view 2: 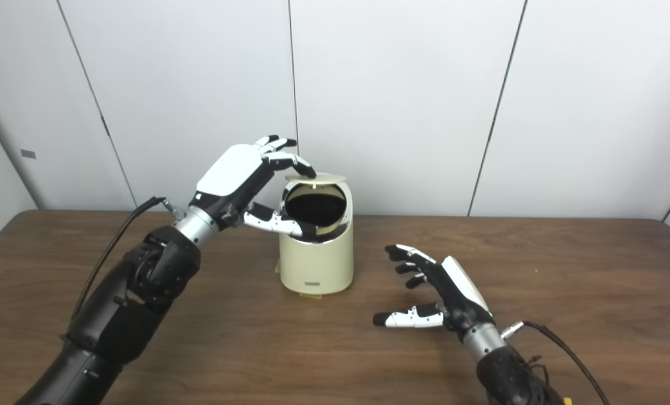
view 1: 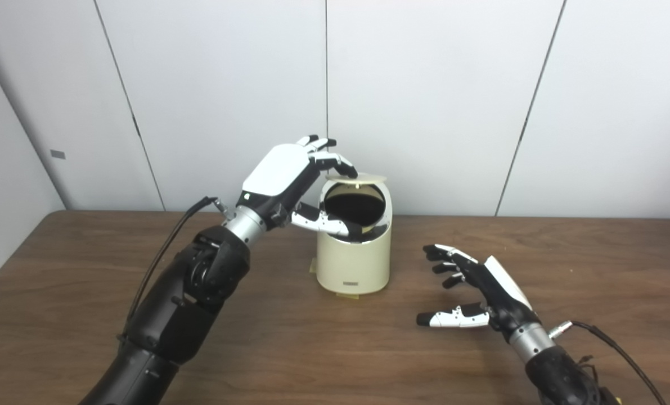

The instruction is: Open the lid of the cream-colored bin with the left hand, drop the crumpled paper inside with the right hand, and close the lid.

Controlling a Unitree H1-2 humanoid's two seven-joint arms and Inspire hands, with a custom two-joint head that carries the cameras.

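**One step left: the lid is up and must come down**

One cream bin (view 1: 355, 247) stands upright near the middle of the counter (view 1: 289, 349), its round lid (view 1: 357, 178) raised level above the dark opening. No crumpled paper shows anywhere on the counter; whether it lies inside the bin, I cannot tell, for the opening is black. The left hand (view 1: 289, 183) is at the bin's top, fingers curled onto the lid's near edge and thumb resting at the rim of the opening, so it seems to hold the lid open. The right hand (view 2: 433, 292) hovers low to the bin's right, well apart from it, fingers spread and empty. Judging by that, only the closing seems left.
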